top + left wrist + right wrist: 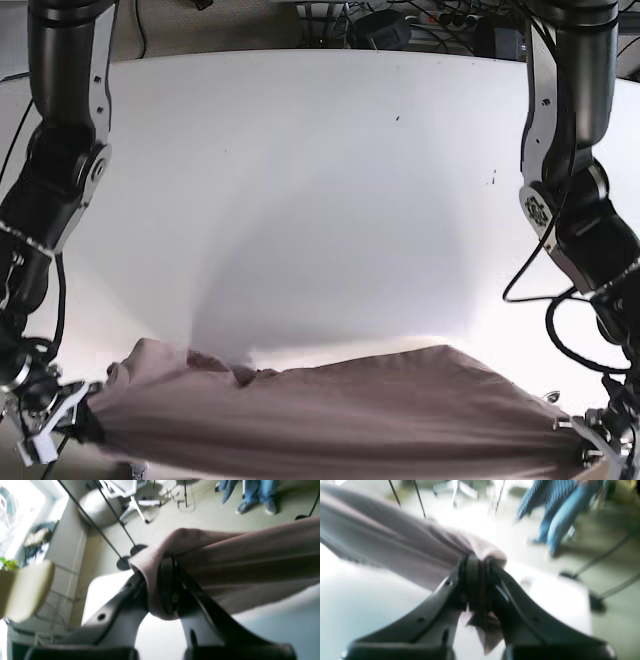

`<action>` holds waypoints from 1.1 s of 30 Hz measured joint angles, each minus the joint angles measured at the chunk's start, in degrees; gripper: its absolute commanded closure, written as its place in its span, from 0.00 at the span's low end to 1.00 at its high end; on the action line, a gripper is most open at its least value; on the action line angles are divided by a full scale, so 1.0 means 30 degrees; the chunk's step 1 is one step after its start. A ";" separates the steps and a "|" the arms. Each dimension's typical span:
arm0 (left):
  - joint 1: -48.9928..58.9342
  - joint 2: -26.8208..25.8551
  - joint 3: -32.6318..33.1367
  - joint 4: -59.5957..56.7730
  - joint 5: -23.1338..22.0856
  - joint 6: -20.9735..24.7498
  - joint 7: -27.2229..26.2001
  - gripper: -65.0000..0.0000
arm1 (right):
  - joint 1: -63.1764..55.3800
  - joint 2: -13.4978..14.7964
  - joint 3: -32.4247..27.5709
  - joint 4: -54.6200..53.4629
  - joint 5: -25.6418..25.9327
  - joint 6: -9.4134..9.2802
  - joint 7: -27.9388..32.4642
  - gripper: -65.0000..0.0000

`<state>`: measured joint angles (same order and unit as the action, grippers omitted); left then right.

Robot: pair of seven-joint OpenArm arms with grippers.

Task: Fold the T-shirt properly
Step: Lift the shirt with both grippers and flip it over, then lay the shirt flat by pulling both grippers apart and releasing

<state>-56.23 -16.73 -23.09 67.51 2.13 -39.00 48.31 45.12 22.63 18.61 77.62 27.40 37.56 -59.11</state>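
Observation:
The T-shirt (320,405) is mauve-brown and hangs stretched between both grippers along the near edge of the white table (320,180). My left gripper (160,580) is shut on one end of the shirt (237,562); in the base view it is at the bottom right (590,450). My right gripper (480,577) is shut on the other end (395,550); in the base view it is at the bottom left (75,410). The cloth is bunched at the left end and sags slightly in the middle.
Beyond the table edge the wrist views show floor, stand legs (125,562), an office chair base (135,505) and a person in jeans (560,522). Cables and gear (400,25) lie past the table's far edge.

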 measured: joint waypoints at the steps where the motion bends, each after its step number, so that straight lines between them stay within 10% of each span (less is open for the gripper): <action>1: 0.1224 0.0066 -0.0262 0.0532 0.0015 -0.0058 0.0182 1.00 | -0.1217 -0.0335 0.0248 0.0758 -0.0058 -0.0022 -0.0219 0.97; 10: 1.0083 0.0918 -0.3075 0.5100 0.0117 -0.0466 0.0182 1.00 | -1.0834 -0.2616 0.2499 0.5552 -0.0058 0.0124 -0.0051 0.97; 16: 1.6932 0.1413 -0.4940 0.8357 -0.2907 -0.0466 0.0095 1.00 | -1.7136 -0.3526 0.3009 0.9493 -0.0015 0.0124 -0.0022 0.97; 33: 2.2950 0.1392 -0.7992 0.9632 -0.3577 -0.0517 -0.0044 1.00 | -2.4414 -0.2404 0.2878 1.0214 0.3308 0.0721 0.0117 0.96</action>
<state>12.62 -12.56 -47.07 96.40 -8.60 -40.56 48.18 -28.12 15.42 27.24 108.27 37.32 39.72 -58.76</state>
